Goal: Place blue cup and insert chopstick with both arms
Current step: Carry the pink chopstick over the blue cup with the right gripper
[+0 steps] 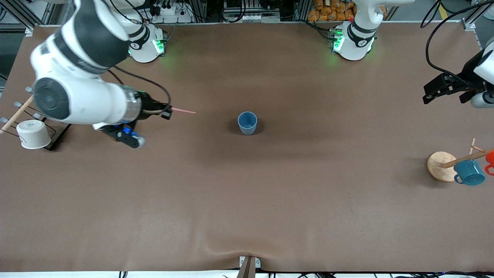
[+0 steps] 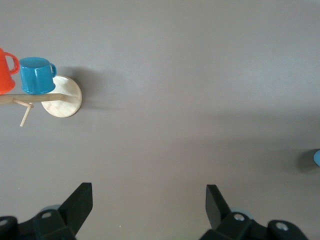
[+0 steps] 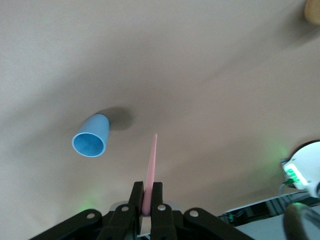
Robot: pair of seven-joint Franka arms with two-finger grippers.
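Blue cup plain light blue; chopstick pale pink; table matte brown; mug teal, neighbouring mug orange-red; rack base pale wood; paper cup off-white; arms white, black joints, green base lights

A teal mug with a handle hangs on a light-wood rack rod rising from a round wooden base at the left arm's end of the table, an orange-red mug beside it; a white cup sits at a second rack at the right arm's end
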